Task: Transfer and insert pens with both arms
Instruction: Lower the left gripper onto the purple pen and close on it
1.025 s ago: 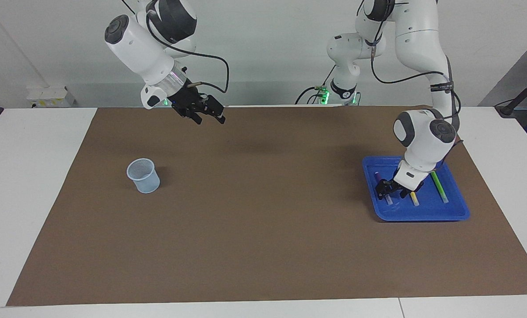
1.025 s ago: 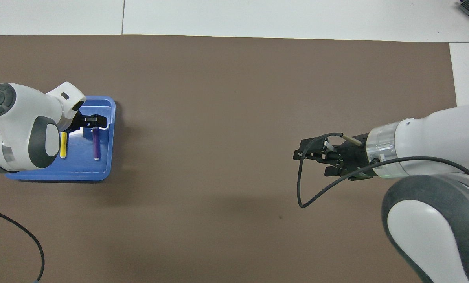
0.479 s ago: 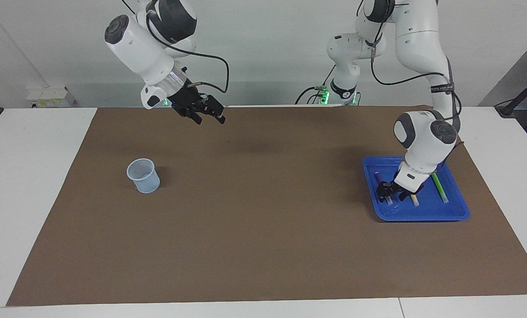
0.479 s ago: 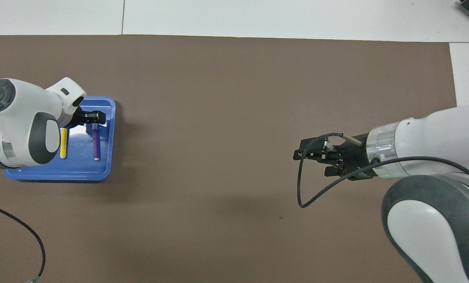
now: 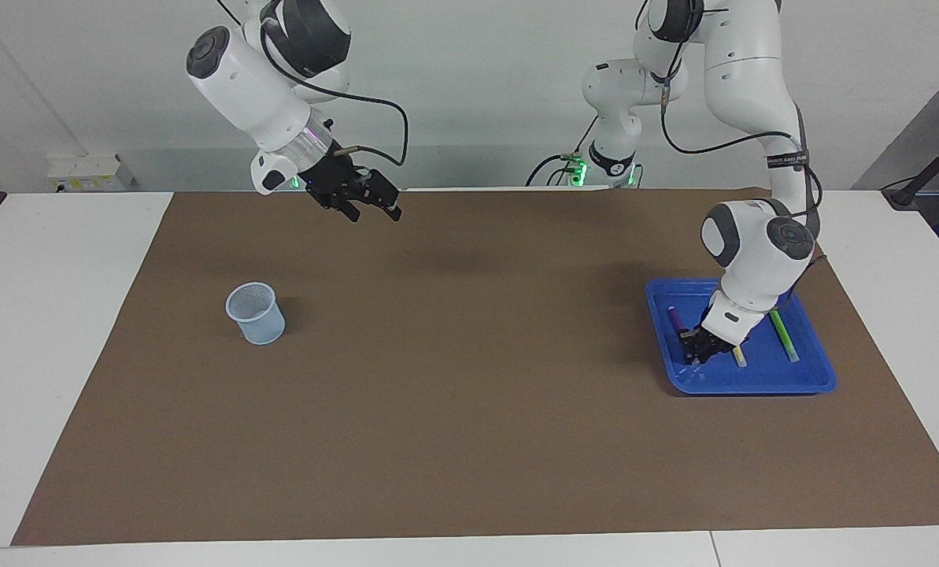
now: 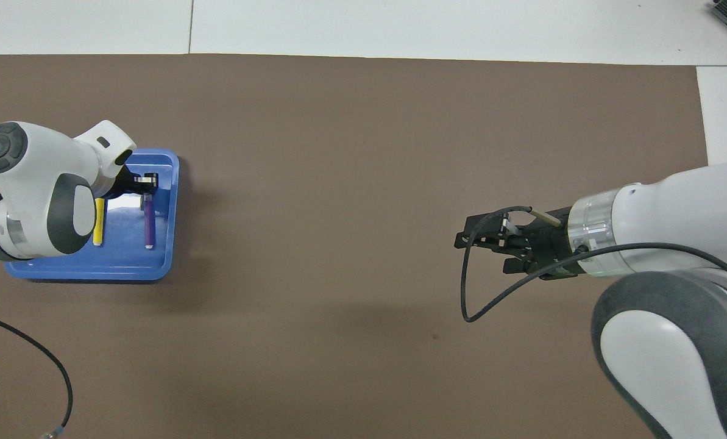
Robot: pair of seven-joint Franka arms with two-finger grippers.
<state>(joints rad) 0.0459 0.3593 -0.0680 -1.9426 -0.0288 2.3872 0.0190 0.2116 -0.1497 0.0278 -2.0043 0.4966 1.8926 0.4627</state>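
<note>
The purple pen [image 5: 677, 319] lies in the blue tray [image 5: 752, 380] at the left arm's end of the table, beside the yellow pen [image 5: 739, 356] and the green pen [image 5: 783, 333]. Our left gripper [image 5: 696, 352] is down in the tray with its fingertips closing on the purple pen's end farther from the robots. We judge the step in hand to be the pick-up: we should lift straight up, keep the pen level, and clear the tray's rim without nudging the yellow pen just beside it. Our right gripper [image 5: 371, 203] waits with fingers spread above the mat [image 5: 469, 441]; the mesh cup [image 5: 256, 313] stands toward its end of the table.
</note>
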